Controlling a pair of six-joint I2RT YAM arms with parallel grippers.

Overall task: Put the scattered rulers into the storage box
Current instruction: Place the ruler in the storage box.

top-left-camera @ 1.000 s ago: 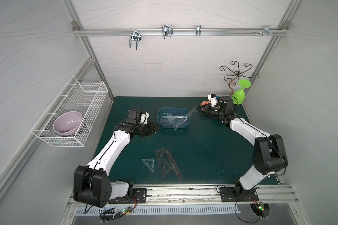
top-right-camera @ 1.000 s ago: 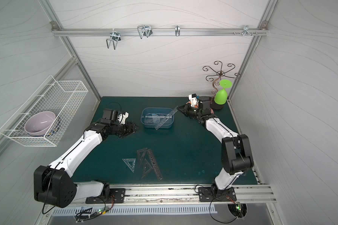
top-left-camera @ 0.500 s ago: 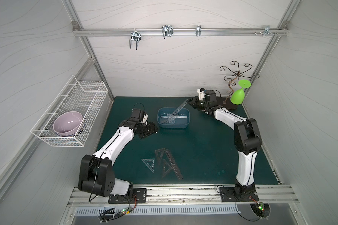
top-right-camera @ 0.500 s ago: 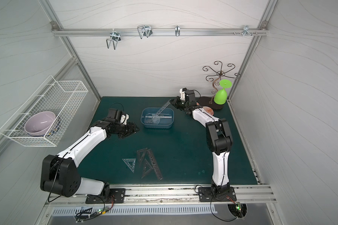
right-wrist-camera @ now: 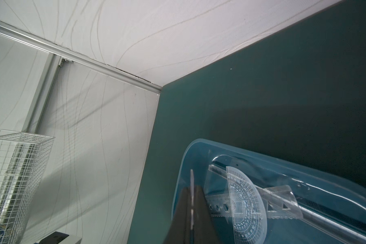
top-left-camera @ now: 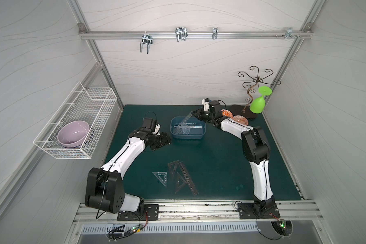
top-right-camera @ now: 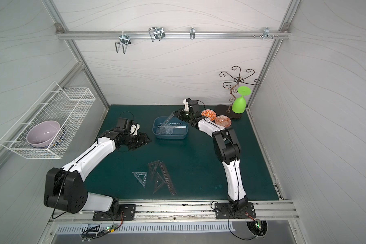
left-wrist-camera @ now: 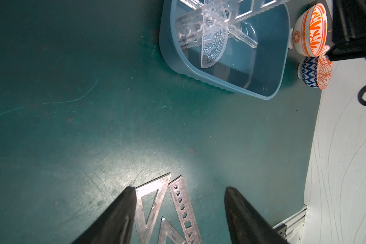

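Right jaws (right-wrist-camera: pixel 192 188) are clamped on a clear stencil strip (top-left-camera: pixel 185 121), which is seen edge-on between the fingers in the right wrist view. The strip is held tilted. Its upper end is at the jaws, over the far right part of the storage box (top-left-camera: pixel 199 137), and its lower end is down inside the box toward the left wall. Whether it touches the box floor cannot be told.

A half-circle protractor (top-left-camera: pixel 184 132) and a thin clear straightedge (top-left-camera: pixel 195 126) are already lying in the box, the straightedge laid lengthwise and overlapped by the protractor.

Left jaws (left-wrist-camera: pixel 180 188) are spread wide with nothing gripped. They are held well above the bench (top-left-camera: pixel 220 164), just beside the left end of the box.

Four rulers are left on the bench toward the front, well apart from the box:
- bluish triangle (top-left-camera: pixel 164 176)
- far smoky triangle (left-wrist-camera: pixel 154 185)
- near smoky triangle (left-wrist-camera: pixel 164 226)
- dark stencil strip (left-wrist-camera: pixel 188 208), lying right against both smoky triangles

An orange-patterned bowl (top-left-camera: pixel 227 114) and a second patterned bowl (top-left-camera: pixel 240 120) are seen behind the right arm, near the right end of the box. A lilac bowl (top-left-camera: pixel 73 133) is held in the wire basket (top-left-camera: pixel 97 99) on the left wall.
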